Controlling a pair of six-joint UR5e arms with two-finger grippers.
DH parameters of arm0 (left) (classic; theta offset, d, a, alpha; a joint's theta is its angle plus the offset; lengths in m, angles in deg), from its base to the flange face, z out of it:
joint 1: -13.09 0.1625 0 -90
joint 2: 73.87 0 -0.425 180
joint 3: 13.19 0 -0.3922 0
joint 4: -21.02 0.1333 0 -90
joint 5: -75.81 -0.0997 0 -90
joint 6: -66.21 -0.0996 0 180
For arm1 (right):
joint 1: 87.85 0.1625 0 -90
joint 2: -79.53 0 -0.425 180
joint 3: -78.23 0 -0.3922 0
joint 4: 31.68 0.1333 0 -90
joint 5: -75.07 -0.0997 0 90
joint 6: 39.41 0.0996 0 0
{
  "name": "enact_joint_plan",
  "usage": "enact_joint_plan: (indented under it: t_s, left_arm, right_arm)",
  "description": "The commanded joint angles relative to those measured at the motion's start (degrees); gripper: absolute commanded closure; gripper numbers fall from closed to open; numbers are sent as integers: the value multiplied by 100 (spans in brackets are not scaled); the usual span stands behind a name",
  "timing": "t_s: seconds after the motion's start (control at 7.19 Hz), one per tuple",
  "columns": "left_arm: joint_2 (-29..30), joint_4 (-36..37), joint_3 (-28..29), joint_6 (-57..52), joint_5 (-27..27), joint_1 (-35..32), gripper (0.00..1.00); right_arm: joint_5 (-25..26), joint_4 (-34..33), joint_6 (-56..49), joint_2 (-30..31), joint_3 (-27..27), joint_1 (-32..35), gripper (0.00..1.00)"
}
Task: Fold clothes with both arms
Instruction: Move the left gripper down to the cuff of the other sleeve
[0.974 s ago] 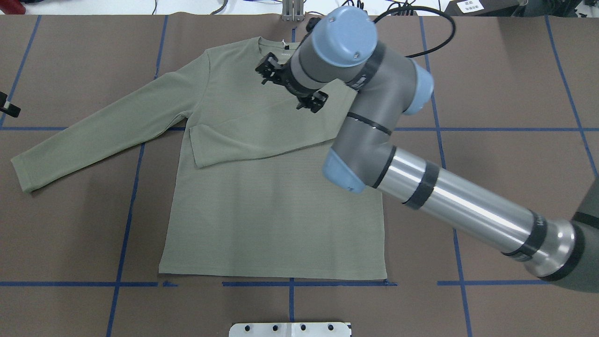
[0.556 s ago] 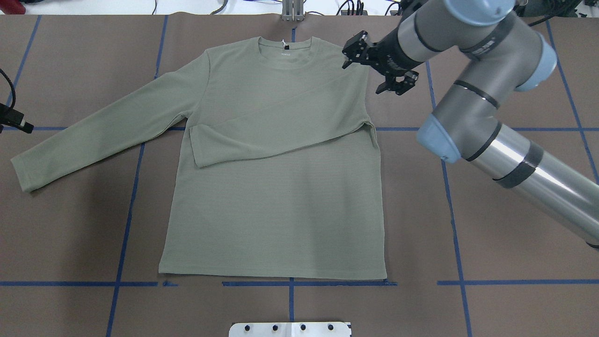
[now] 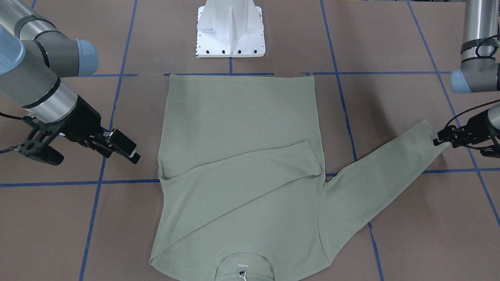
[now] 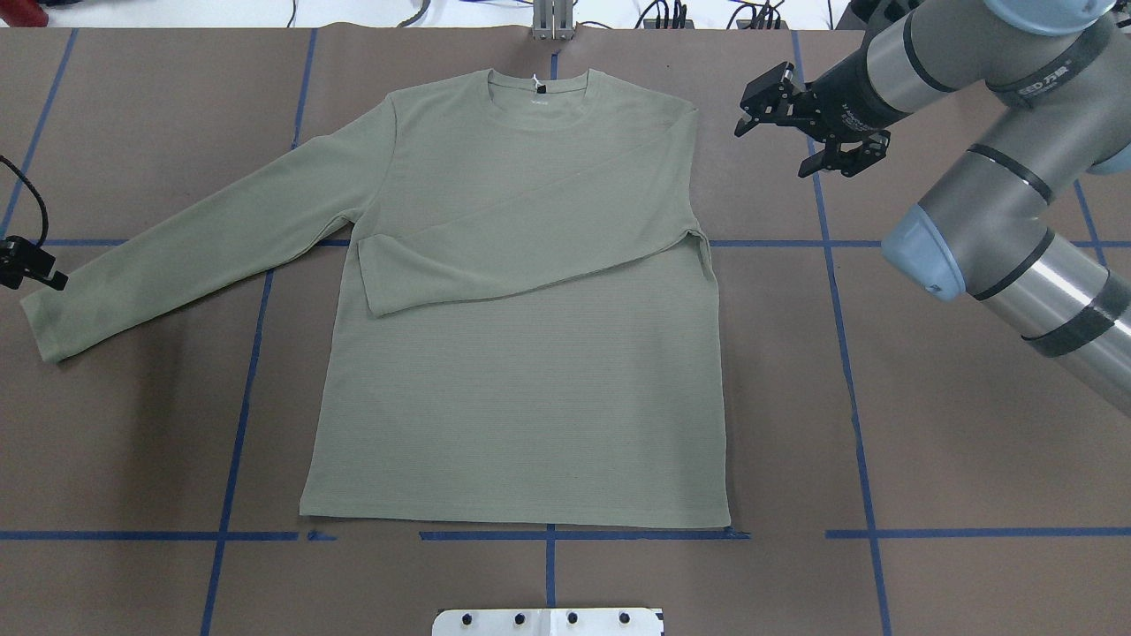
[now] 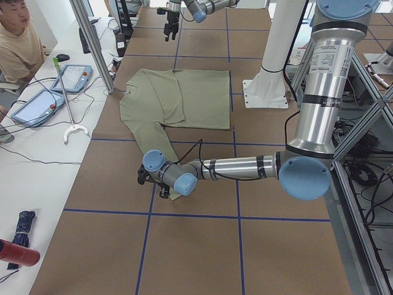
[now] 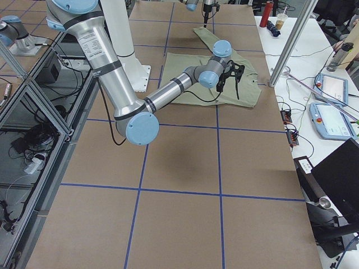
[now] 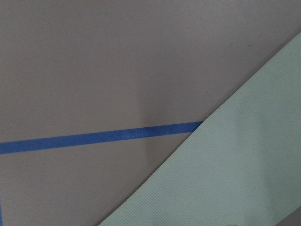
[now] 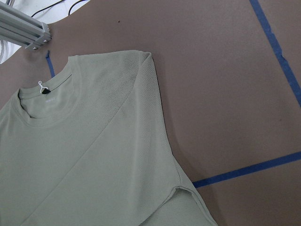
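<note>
The pale green shirt (image 4: 530,371) lies flat and face up on the brown table, collar (image 4: 539,93) at the far side. One sleeve (image 4: 530,256) is folded across the chest. The other sleeve (image 4: 194,247) stretches out to the left. My right gripper (image 4: 808,128) hangs open and empty over bare table, just right of the shirt's shoulder (image 8: 141,70). My left gripper (image 3: 461,144) looks open and sits right at the spread sleeve's cuff (image 3: 427,130), with nothing visibly held. Only fabric (image 7: 235,179) and table show in the left wrist view.
The white pedestal base (image 3: 230,35) stands at the table's near edge by the shirt's hem. Blue tape lines (image 4: 239,397) grid the brown cover. An aluminium post (image 8: 23,28) rises beyond the collar. A person (image 5: 15,43) and tablets (image 5: 37,104) are at the side bench.
My right arm has swung away from over the shirt's chest to the right, off the shirt. My left gripper has moved toward the spread sleeve's cuff.
</note>
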Motion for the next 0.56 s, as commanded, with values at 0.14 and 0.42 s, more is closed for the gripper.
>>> enact_joint_plan:
  t_s: [0.14, 0.42]
  left_arm:
    - [-35, 1, 114, -49, -257, 23, 27]
    - [-44, -69, 184, -40, -231, 24, 29]
  right_arm:
    - [14, -8, 1, 22, 59, 5, 1]
    - [23, -8, 1, 22, 59, 5, 1]
